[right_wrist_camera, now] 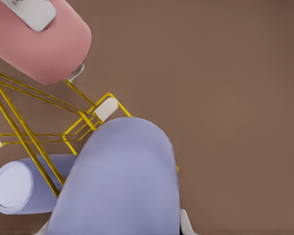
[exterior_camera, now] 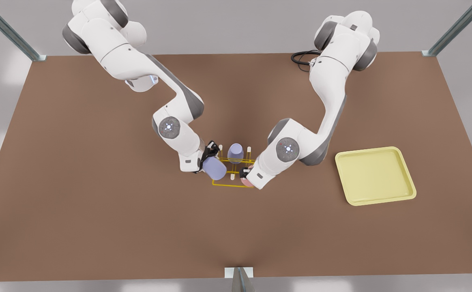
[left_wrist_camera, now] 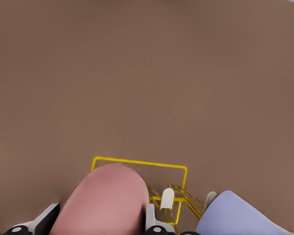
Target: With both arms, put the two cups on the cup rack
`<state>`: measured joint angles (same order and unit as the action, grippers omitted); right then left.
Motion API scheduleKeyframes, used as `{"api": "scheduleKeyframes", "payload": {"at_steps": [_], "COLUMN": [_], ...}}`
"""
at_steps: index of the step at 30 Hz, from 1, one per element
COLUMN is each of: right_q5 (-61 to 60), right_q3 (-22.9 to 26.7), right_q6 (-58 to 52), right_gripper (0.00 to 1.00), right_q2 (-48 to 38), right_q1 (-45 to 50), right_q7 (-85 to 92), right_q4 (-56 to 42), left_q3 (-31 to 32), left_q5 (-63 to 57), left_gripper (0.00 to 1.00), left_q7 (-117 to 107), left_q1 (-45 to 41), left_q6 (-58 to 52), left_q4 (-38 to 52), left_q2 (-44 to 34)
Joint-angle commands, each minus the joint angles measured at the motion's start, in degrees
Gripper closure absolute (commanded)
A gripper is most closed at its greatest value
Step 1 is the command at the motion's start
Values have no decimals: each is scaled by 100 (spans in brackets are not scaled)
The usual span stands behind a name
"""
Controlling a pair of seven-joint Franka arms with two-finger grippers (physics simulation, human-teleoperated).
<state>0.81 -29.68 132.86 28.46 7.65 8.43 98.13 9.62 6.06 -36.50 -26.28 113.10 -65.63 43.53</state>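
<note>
The yellow wire cup rack [exterior_camera: 228, 185] stands mid-table, with a lavender cup [exterior_camera: 235, 153] on one of its far pegs. My left gripper [exterior_camera: 245, 173], on the arm at the front view's right, is shut on the salmon pink cup [left_wrist_camera: 105, 200] at the rack's near right corner [left_wrist_camera: 137, 162]. On the arm at the front view's left, my right gripper [exterior_camera: 208, 156] is shut on a second lavender cup [right_wrist_camera: 122, 181], tilted over the rack's left side. The right wrist view also takes in the pink cup [right_wrist_camera: 44, 44] and the racked lavender cup [right_wrist_camera: 19, 188].
A pale yellow square tray [exterior_camera: 374, 175] lies on the brown table [exterior_camera: 98, 202] at the front view's right. A black cable [exterior_camera: 301, 59] coils at the far edge near the arm's base. Open tabletop surrounds the rack.
</note>
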Motion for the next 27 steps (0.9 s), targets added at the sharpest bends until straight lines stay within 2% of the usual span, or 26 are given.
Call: {"api": "scheduleKeyframes", "payload": {"at_steps": [1, 3, 4, 5, 6, 7, 13, 14, 15, 17, 19, 20, 21, 23, 24, 25, 27], "right_q5": [50, 50, 50, 50, 50, 50, 50, 50, 59, 50, 85, 304, 664, 1096, 1131, 1070, 1000], "right_q3": [-2, -2, -2, -2, -2, -2, -2, -2, 7, 68, 866, 1393, 1666, 2344, 2406, 2529, 2538], "right_q6": [-129, -129, -129, -138, -129, -138, -138, -190, -462, -1025, -2228, -2405, -2414, -2414, -2423, -2668, -3230], "right_gripper": [27, 27, 11, 0, 0, 0, 0, 0, 0, 0, 0, 0, 0, 0, 0, 0, 0], "right_q2": [28, 37, 107, 116, 116, 116, 116, 116, 116, 107, 98, 98, 98, 89, -147, -394, -789], "right_q1": [9, 18, 26, 26, 26, 18, -9, -9, -9, -53, -158, -149, -158, -149, -255, -342, -527], "right_q7": [124, 124, 124, 124, 124, 124, 133, 133, 133, 81, 54, 45, 45, 45, 36, 27, 80], "right_q4": [-13, -57, -127, -154, -154, -162, -215, -268, -522, -1041, -1559, -1613, -1604, -1621, -1657, -1665, -1700], "left_q3": [5, -4, -4, -4, -4, -4, -30, -30, -21, -21, 5, -13, -13, -13, -39, -380, -540], "left_q5": [-96, -87, -79, -79, -79, -79, -79, -227, -412, -668, -1335, -1677, -1687, -1687, -1687, -1321, -1089], "left_gripper": [18, 18, 18, 18, 18, 0, 0, 0, 0, 0, 0, 0, 0, 0, 0, 0, 0], "left_q7": [-2089, -2089, -2089, -2098, -2098, -2089, -2046, -1574, -34, 1442, 3323, 3877, 3940, 3922, 3931, 3949, 3966], "left_q1": [-35, -70, -70, -70, -70, -79, -9, 473, 1309, 2188, 2241, 2232, 2215, 2048, 2048, 2039, 2021], "left_q6": [-139, 71, 124, 133, 133, 133, -6, -997, -2265, -2934, -3742, -3210, -2716, -2697, -2654, -2022, -2082], "left_q4": [15, 24, 24, 24, 24, 24, 42, 42, 42, 42, 42, -999, -1556, -1575, -1829, -2479, -2437], "left_q2": [68, 138, 138, 173, 173, 191, 104, -317, -907, -1400, -1636, -2591, -2963, -3140, -3306, -3711, -3536]}}
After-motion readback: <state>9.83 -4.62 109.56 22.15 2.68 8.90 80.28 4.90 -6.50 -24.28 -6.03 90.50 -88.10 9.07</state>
